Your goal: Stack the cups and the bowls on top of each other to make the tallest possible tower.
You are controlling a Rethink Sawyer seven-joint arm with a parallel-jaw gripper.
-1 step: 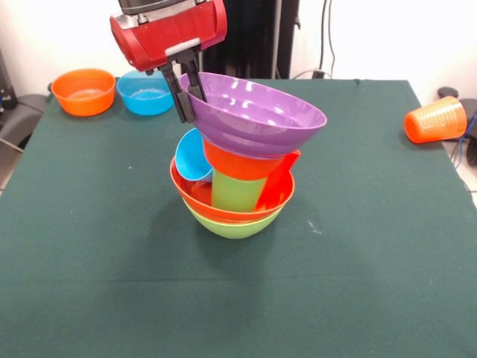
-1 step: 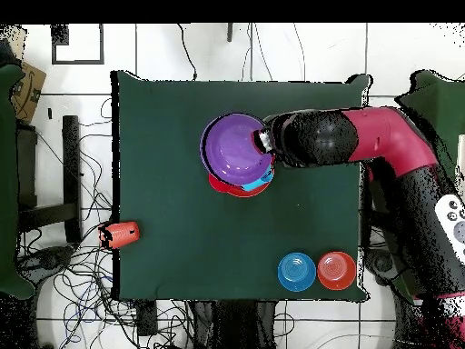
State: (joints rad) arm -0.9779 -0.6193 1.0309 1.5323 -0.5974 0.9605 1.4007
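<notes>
Arm enters from the top edge in the front view, red wrist housing low over the pile. Gripper (image 1: 186,93) points down; its dark fingers (image 1: 179,95) are closed narrow on the near-left rim of the purple bowl (image 1: 257,112), one finger outside the wall, the other at the inner side. Purple bowl sits tilted, its right side lower and overhanging.

Tower (image 1: 238,175) stands near the middle of the green worktop (image 1: 373,261). From the bottom: lime green bowl (image 1: 235,226), orange-red bowl (image 1: 195,195) nested in it, then a lime green cup (image 1: 237,190) upright inside, with a red cup (image 1: 277,183) leaning at its right and a light blue cup (image 1: 192,158) lying on its side at the left, mouth facing the camera. A small orange bowl (image 1: 235,162) rests over the green cup, and the purple bowl lies on that.

Away from the tower: small orange bowl at the corner (image 1: 83,91) and blue bowl (image 1: 146,92) just beside each other; orange cup (image 1: 436,119) on its side at the opposite edge.

Overhead view adds the whole arm (image 2: 363,136), reaching across the worktop sideways and bent down at the wrist, and shows the purple bowl's hollow covering nearly all below it; only slivers of red and blue peep out. The stacking order shows only from the front.
</notes>
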